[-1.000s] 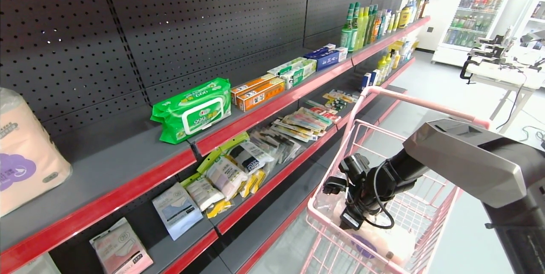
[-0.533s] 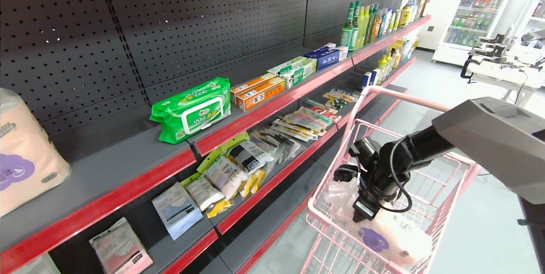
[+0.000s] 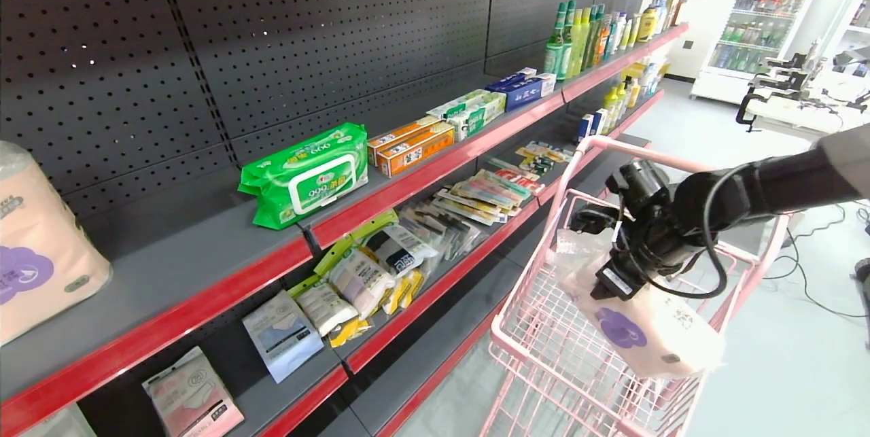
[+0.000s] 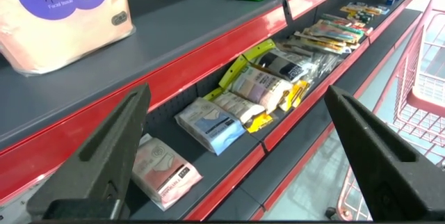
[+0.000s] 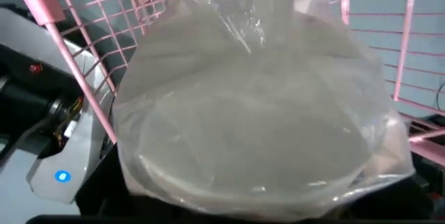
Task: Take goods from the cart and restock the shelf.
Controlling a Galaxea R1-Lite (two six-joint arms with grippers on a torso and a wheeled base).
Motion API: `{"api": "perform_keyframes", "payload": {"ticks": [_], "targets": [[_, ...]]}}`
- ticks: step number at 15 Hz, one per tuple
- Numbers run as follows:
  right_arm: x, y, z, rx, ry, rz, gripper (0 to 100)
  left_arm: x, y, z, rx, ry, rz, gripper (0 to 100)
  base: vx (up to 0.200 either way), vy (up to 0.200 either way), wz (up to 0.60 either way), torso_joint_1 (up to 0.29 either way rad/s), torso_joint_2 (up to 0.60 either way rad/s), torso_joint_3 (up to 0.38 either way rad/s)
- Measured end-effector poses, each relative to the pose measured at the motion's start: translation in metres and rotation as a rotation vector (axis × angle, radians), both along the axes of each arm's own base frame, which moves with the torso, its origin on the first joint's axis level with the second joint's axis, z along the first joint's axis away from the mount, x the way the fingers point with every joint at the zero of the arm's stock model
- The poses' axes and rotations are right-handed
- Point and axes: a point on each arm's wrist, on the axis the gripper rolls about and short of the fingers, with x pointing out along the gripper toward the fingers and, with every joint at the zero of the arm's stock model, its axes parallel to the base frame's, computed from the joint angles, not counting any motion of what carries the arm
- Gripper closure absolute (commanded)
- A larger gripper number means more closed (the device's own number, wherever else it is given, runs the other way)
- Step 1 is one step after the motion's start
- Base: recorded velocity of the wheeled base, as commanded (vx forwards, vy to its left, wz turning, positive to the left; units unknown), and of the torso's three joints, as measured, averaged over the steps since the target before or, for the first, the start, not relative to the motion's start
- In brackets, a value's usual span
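Right gripper (image 3: 615, 274) fingers clenched on tissue pack (image 3: 646, 331), held just above pink cart (image 3: 544, 369), right of shelf (image 3: 170, 267). Left gripper (image 4: 238, 93) fingers spread apart, grasping nothing, near the shelf.

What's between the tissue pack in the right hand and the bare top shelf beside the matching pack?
The cart's side and the packaged goods on the lower shelf. The tissue pack hangs from the right hand above the pink cart; the bare shelf stretch between the matching pack and the green wipes pack is open.

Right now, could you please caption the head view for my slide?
Right gripper holds a tissue pack above the pink cart, beside the shelf.
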Motion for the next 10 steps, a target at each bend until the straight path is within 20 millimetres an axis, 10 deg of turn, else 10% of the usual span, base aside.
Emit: {"api": "perform_keyframes", "payload": {"ticks": [5, 10], "targets": [[-0.062, -0.036, 0.084, 0.046, -0.205, -0.092, 100, 0.0, 0.0, 0.0, -0.001, 0.0, -0.001, 0, 0.0, 0.0, 0.0, 0.0, 0.0, 0.0], [-0.151, -0.057, 0.115, 0.061, -0.338, -0.229, 100, 0.0, 0.0, 0.0, -0.001, 0.001, -0.001, 0, 0.0, 0.0, 0.0, 0.0, 0.0, 0.0]]}}
